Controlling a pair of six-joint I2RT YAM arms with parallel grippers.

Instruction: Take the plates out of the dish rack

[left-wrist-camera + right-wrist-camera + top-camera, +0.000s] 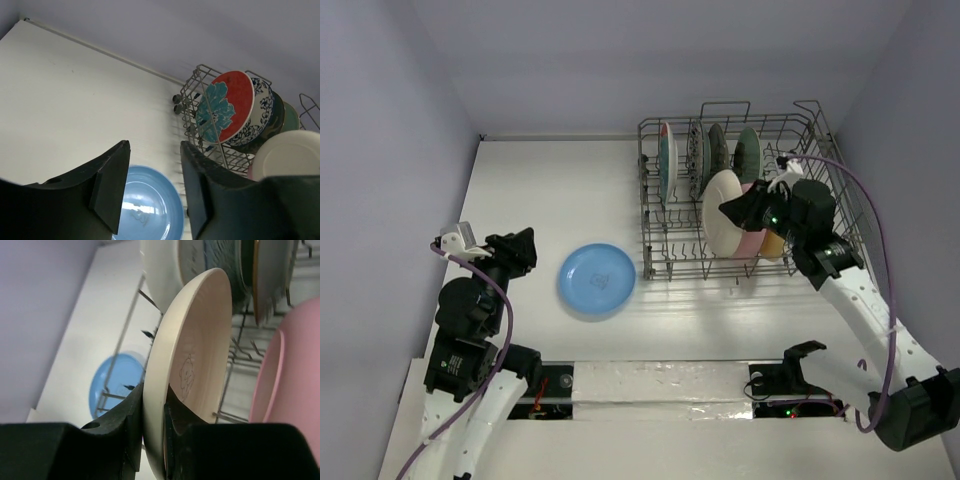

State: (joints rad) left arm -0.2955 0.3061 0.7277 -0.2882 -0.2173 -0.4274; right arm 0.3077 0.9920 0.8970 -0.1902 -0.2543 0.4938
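Right gripper (154, 407) is clamping the upper rim of the cream plate (195, 350), one finger on each face. The plate is standing on edge, a bit tilted, at the front of the rack (655, 215). The pink plate (280, 375) is sitting just beside it. I can't tell whether its bottom edge is clear of the tines (148, 333) yet.

Left gripper (153, 150) is hanging released over the table (550, 180), holding nothing. It is near the blue plate (597, 281), which is lying flat on the table left of the rack. More plates are standing in the back rows, including a patterned one (225, 112).

I judge the step as pulling the cream plate out. To do it well:
- I'm aiming to raise it along its own plane, straight up.
- I'm avoiding any sideways swing toward the pink plate until the rim is above the rack wall.
- The pinch is narrow and on the rim only, so the plate could pivot. I'm going slow and staying clenched hard.
- Once it is out, I'm planning to carry it left and lay it flat by the blue plate, leaving the left arm parked where it is.
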